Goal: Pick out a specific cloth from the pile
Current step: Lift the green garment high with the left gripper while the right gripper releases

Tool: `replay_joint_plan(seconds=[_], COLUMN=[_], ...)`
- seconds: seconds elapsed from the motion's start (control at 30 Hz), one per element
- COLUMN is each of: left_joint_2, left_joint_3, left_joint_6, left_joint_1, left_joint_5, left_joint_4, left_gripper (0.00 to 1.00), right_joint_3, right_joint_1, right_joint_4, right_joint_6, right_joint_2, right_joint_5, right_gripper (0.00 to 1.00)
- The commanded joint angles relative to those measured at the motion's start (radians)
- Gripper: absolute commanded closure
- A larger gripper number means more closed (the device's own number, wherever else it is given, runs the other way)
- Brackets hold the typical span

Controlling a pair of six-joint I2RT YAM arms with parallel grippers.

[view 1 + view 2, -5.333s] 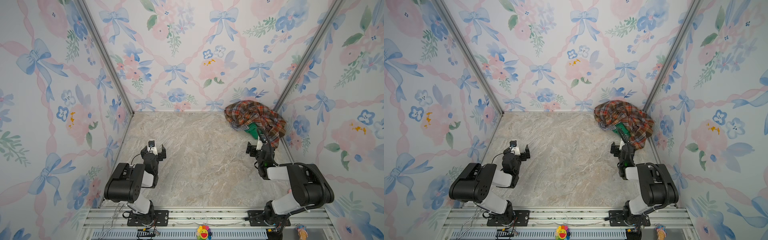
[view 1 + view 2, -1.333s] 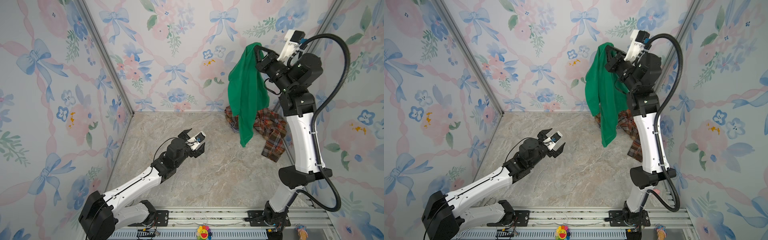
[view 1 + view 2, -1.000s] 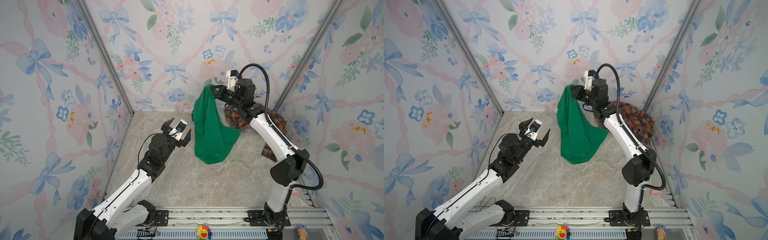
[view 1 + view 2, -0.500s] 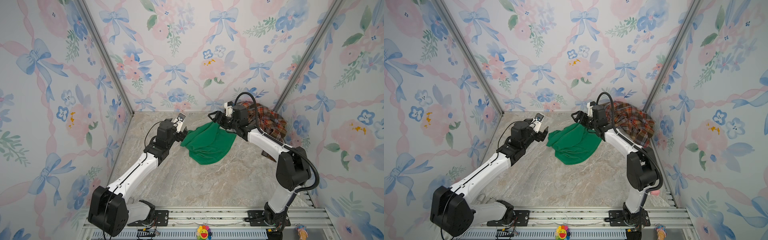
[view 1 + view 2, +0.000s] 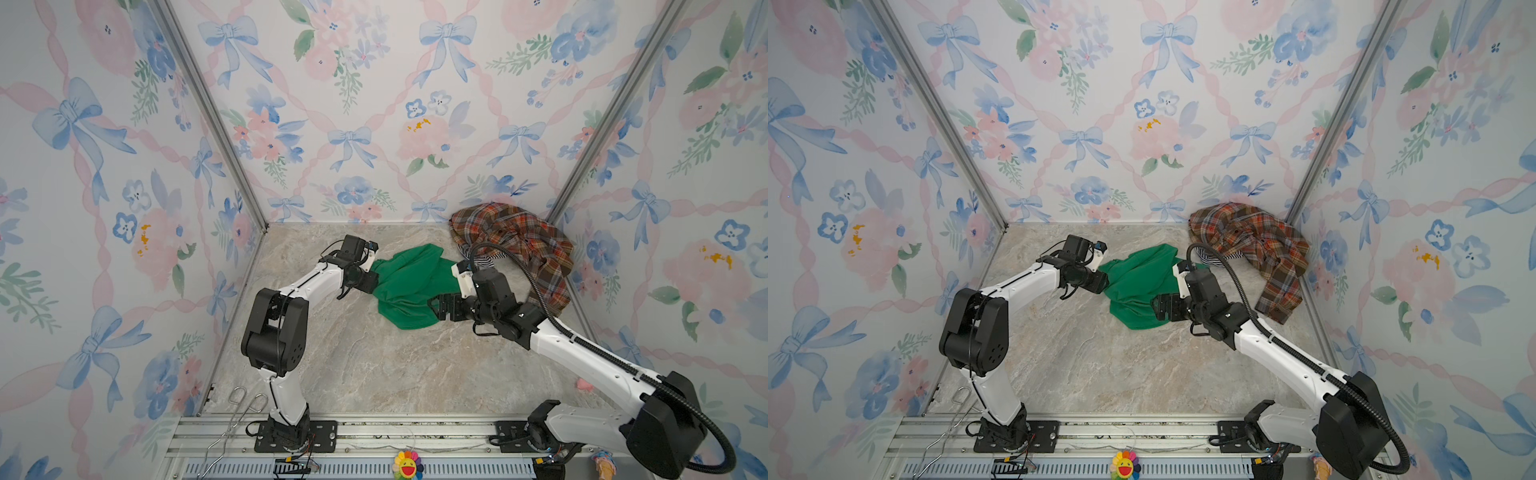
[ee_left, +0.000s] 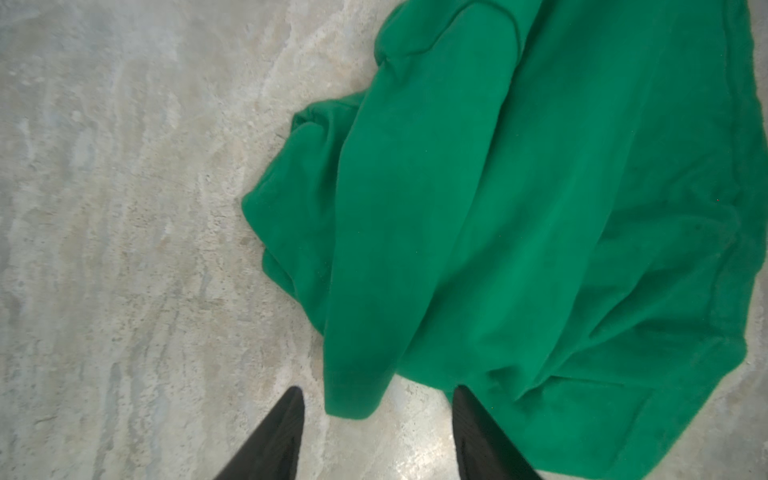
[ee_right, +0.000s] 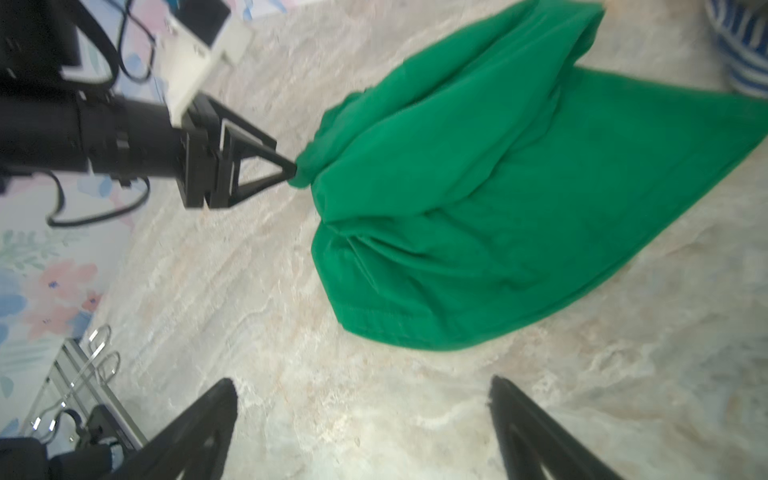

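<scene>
Since a second ago the right gripper [image 5: 435, 308] has let go; jaws wide, empty. Left gripper [image 6: 378, 397] part-closed, straddling a cuff, not clamped. The cloth [image 5: 409, 282] lies crumpled on the table [image 5: 365, 374], beside the pile [image 5: 515, 241]. Likely regrasp step: next, close on cuff. Only the left wrist view shows that gap.

Soft, matt, slightly fleecy fabric on the green cloth [image 5: 409, 282]; plaid shirt [image 5: 519, 245] just behind it is woven cloth. Tabletop [image 5: 374, 365] under the green cloth looks like matt veined stone. Left gripper [image 6: 376, 399] fingers [image 6: 274, 436] beside it are matt black, finely ribbed.
</scene>
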Motion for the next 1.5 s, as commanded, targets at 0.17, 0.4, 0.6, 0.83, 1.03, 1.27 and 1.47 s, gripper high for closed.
replay_joint_plan(seconds=[0.17,0.4,0.6,0.83,1.03,1.27,1.47], left_joint_2=[0.097,0.136,0.024,-0.187,-0.261,-0.280,-0.256], left_joint_3=[0.058,0.072,0.070,0.185,0.395,0.536,0.645], left_joint_6=[-0.043,-0.048,-0.036,-0.062,-0.060,-0.005,-0.058], left_joint_1=[0.004,0.004,0.018,0.030,0.031,0.047,0.104], left_joint_5=[0.005,-0.018,-0.002,-0.073,-0.157,-0.229,-0.266], left_joint_4=[0.023,0.045,0.075,0.103,0.192,0.446,0.663], left_gripper=[0.45,0.65,1.00,1.00,1.00,1.00,1.00], right_joint_3=[-0.001,0.044,0.045,0.078,0.060,-0.006,-0.027], right_joint_1=[0.167,0.185,0.185,0.179,0.143,0.092,0.073], right_joint_4=[0.091,0.087,0.081,0.043,0.050,0.083,0.087], right_joint_6=[0.009,0.016,0.018,-0.020,-0.015,0.008,0.014], right_joint_2=[0.082,0.158,0.162,0.148,0.118,0.064,0.032], right_joint_5=[0.149,0.137,0.137,0.143,0.111,0.080,0.076], right_gripper=[0.03,0.03,0.03,0.03,0.03,0.03,0.03])
